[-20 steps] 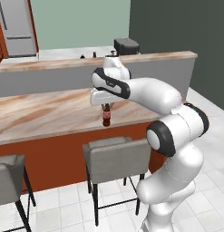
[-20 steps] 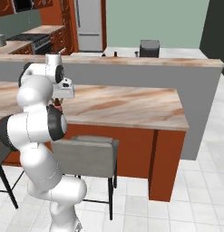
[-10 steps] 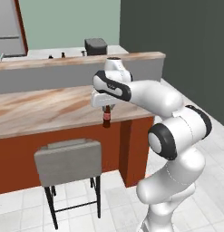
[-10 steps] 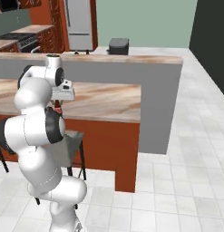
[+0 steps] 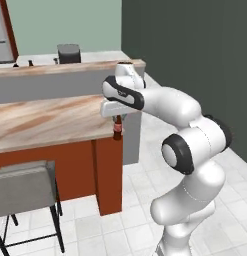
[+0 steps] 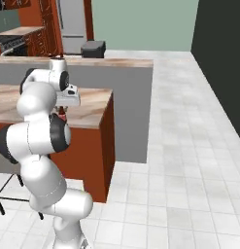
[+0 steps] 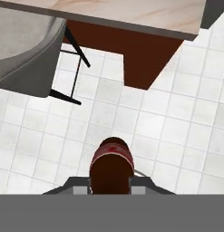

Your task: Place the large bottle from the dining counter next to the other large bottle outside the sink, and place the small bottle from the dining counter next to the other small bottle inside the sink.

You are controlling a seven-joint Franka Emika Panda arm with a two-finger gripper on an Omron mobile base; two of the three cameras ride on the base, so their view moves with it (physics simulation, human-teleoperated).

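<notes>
My gripper (image 5: 116,118) is shut on the small bottle (image 5: 116,131), a short dark brown bottle with a red label that hangs upright below the hand. It is off the dining counter (image 5: 45,120), level with the counter's right end corner. In the hand view the small bottle (image 7: 112,158) sits between the fingertips of the gripper (image 7: 111,183), with white floor tiles under it and the dining counter (image 7: 131,13) edge beyond. From the right base view the small bottle (image 6: 62,115) peeks out under the gripper (image 6: 63,108), partly hidden by my arm.
A grey stool (image 5: 25,187) stands in front of the rust-red panel (image 5: 107,170). Behind the dining counter runs a higher grey-fronted counter (image 5: 55,85) with a dark box (image 5: 69,53) and a few small items on it. White tiled floor (image 6: 189,146) lies open to the right.
The whole picture has shifted as the base moved: the counter and stool slid left and the counter's right end came into view. The bottle stays gripped.
</notes>
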